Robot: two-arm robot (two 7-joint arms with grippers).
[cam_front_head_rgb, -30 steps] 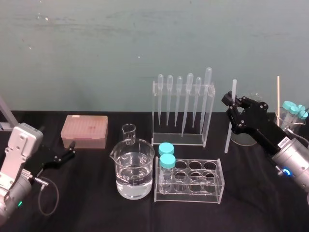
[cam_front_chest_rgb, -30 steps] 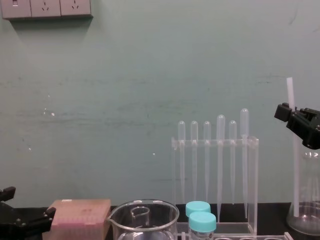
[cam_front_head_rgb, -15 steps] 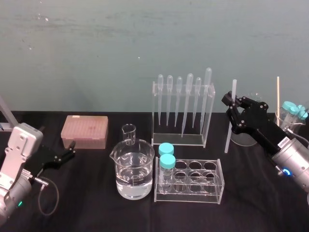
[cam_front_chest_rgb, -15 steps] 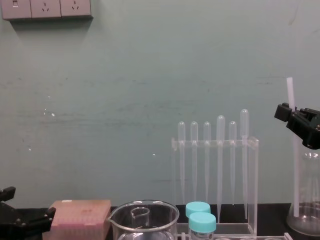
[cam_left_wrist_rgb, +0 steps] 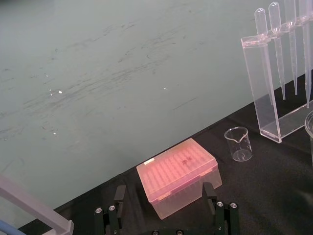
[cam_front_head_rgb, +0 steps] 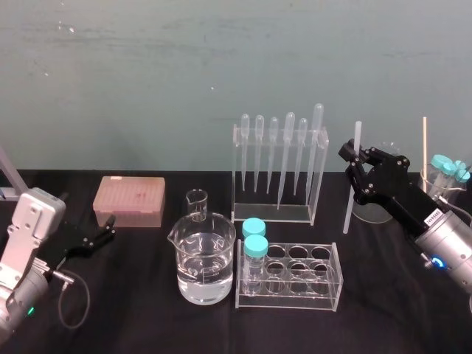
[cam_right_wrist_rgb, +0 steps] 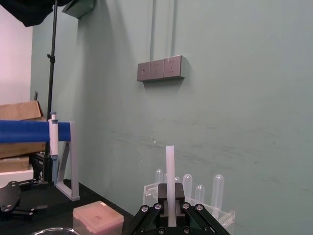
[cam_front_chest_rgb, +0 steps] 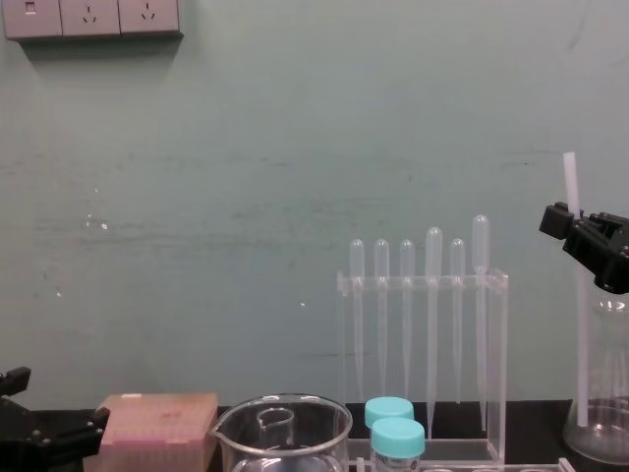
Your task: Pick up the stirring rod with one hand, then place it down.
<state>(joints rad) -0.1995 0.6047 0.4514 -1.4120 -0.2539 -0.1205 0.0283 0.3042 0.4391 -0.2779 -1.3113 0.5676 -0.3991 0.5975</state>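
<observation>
The stirring rod (cam_front_head_rgb: 352,177) is a thin whitish rod held nearly upright just right of the pipette rack. My right gripper (cam_front_head_rgb: 355,158) is shut on its upper part, and a short length sticks up above the jaws. In the chest view the stirring rod (cam_front_chest_rgb: 576,324) hangs down from the right gripper (cam_front_chest_rgb: 565,222) to about table level; I cannot tell whether its lower end touches the cloth. The right wrist view shows the stirring rod (cam_right_wrist_rgb: 170,169) rising between the closed fingers. My left gripper (cam_front_head_rgb: 110,227) rests open at the far left, near the pink box.
On the black cloth stand a clear pipette rack (cam_front_head_rgb: 279,173), a large beaker of water (cam_front_head_rgb: 204,258), a small beaker (cam_front_head_rgb: 196,203), a tube rack (cam_front_head_rgb: 291,279) with two blue-capped tubes, and a pink tip box (cam_front_head_rgb: 129,200). Glassware (cam_front_head_rgb: 442,177) crowds the far right behind the right arm.
</observation>
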